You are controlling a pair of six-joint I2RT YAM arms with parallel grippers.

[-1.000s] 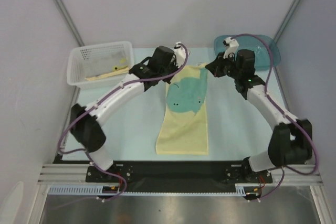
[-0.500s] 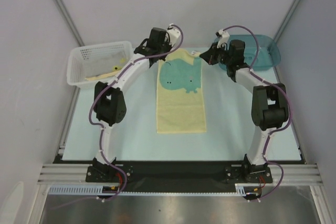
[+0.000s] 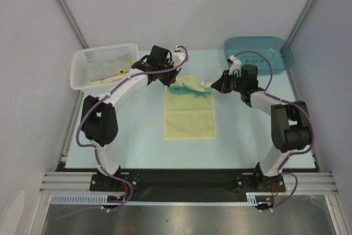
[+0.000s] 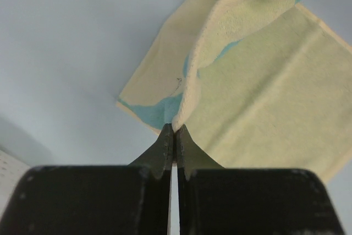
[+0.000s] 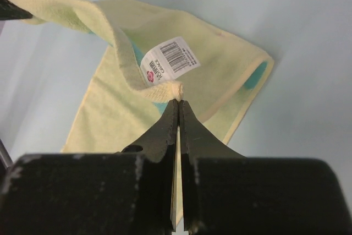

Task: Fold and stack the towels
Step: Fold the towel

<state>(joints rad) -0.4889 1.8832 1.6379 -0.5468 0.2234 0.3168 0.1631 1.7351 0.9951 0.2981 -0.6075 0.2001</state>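
Note:
A pale yellow towel [image 3: 189,116] with a teal print lies lengthwise on the table's middle, its far end lifted and doubled back toward me. My left gripper [image 3: 170,82] is shut on the towel's far left corner [image 4: 177,120]. My right gripper [image 3: 211,85] is shut on the far right corner [image 5: 175,91], where a white barcode label [image 5: 170,58] shows. Both hold the raised edge [image 3: 190,85] well above the lower layer [image 4: 264,75]. The teal print shows under the fold [image 5: 254,75].
A white mesh basket [image 3: 82,76] with a yellowish cloth inside stands at the far left. A teal plastic tub [image 3: 284,58] stands at the far right. The table's near edge with the arm bases runs below the towel.
Both grippers have carried the towel's far edge from the table's back toward me. The towel now lies shorter, with the teal print still partly showing.

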